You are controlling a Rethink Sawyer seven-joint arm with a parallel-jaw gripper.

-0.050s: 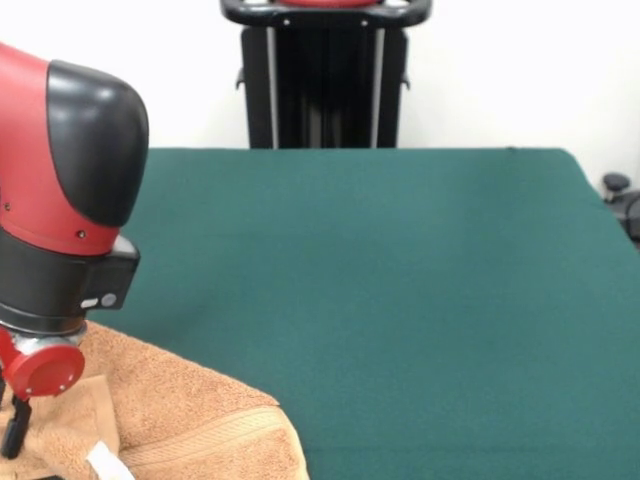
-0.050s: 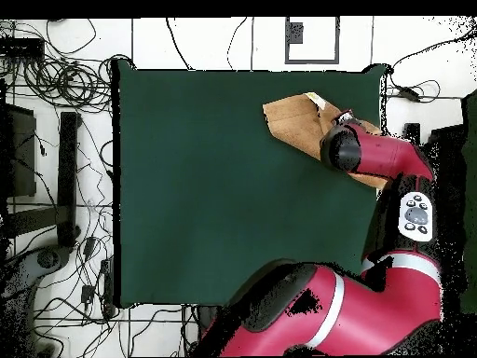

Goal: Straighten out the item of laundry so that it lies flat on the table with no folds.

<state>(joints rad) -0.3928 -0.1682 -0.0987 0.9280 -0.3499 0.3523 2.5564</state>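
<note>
One towel (image 1: 170,410) is seen on the table (image 1: 400,300), an orange-tan piece of terry cloth at the near left corner in the front view. In the overhead view the towel (image 2: 298,126) is found at the far right part of the green table (image 2: 205,186), close to its far edge. Its long axis is laid on a slant there, running from the far left down toward the near right, and its far left corner points toward the middle of the far edge. A woven band stripe (image 1: 210,432) is seen along the near edge in the front view, and a small white tag (image 1: 108,462) lies on the cloth near the bottom edge of the picture. The cloth is seen doubled near the tag, so it is not fully flat.

The red and black arm (image 1: 60,190) is placed over the towel's left part. The gripper (image 1: 15,425) is seen only partly, as a dark piece just at the cloth; whether it is closed or released cannot be told. A black stand (image 1: 325,75) is seen beyond the far edge.
</note>
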